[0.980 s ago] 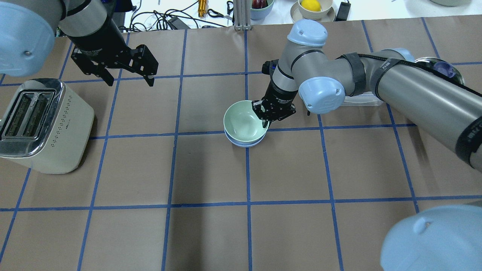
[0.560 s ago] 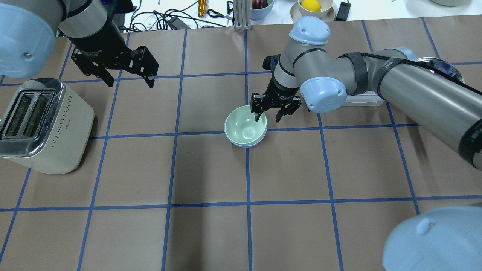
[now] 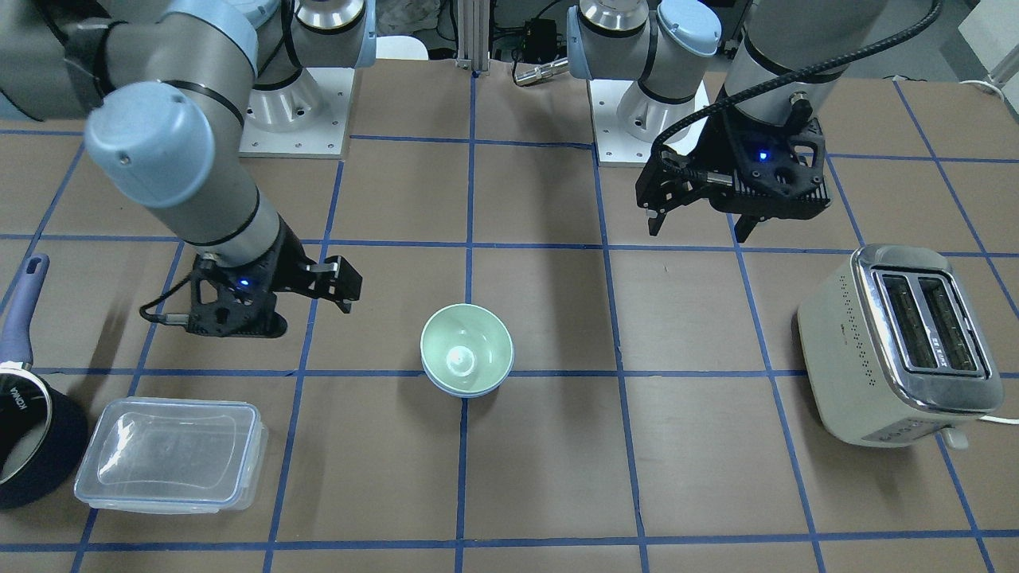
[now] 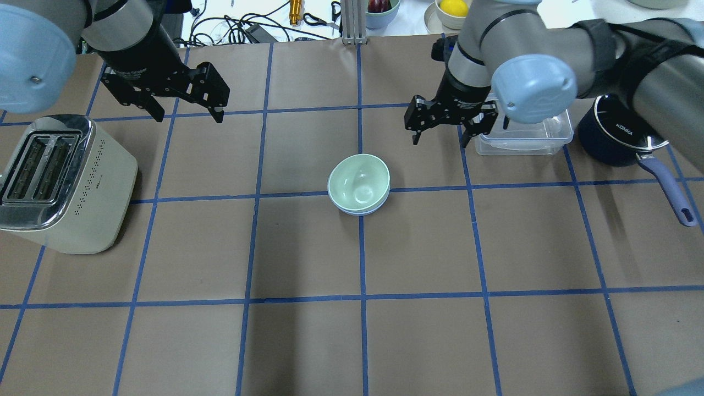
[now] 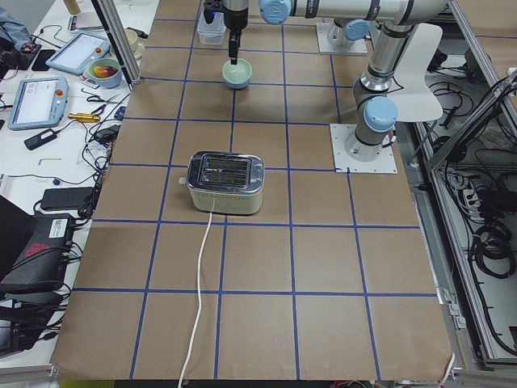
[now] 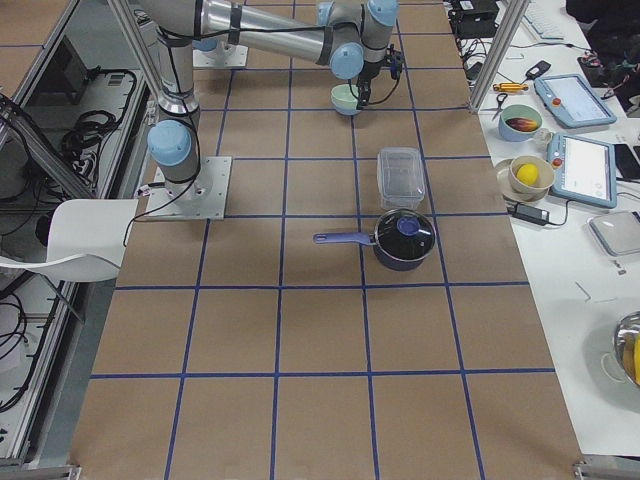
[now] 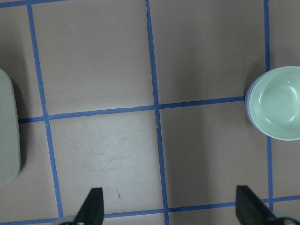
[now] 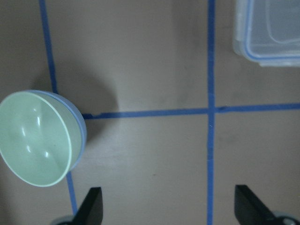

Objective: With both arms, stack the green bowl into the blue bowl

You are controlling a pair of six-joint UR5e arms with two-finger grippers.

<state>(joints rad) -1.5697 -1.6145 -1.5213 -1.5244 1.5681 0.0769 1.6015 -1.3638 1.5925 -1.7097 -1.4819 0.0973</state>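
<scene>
The pale green bowl (image 4: 358, 181) sits nested inside the blue bowl (image 4: 364, 212) near the table's middle; only the blue rim shows beneath it. The stack also shows in the front view (image 3: 466, 348) and in both wrist views (image 7: 276, 103) (image 8: 37, 138). My right gripper (image 4: 441, 140) is open and empty, raised above the table to the far right of the bowls, beside the clear container. My left gripper (image 4: 190, 115) is open and empty, hovering far to the left of the bowls near the toaster.
A cream toaster (image 4: 60, 181) stands at the left edge. A clear rectangular container (image 4: 525, 135) and a dark navy saucepan (image 4: 616, 135) with a long handle sit at the far right. Cables and fruit bowls (image 4: 455, 11) lie beyond the table's far edge.
My right gripper let go of the green bowl's rim, opened, and rose away to the far right. The green bowl settled level into the blue bowl. My left gripper barely moved.
</scene>
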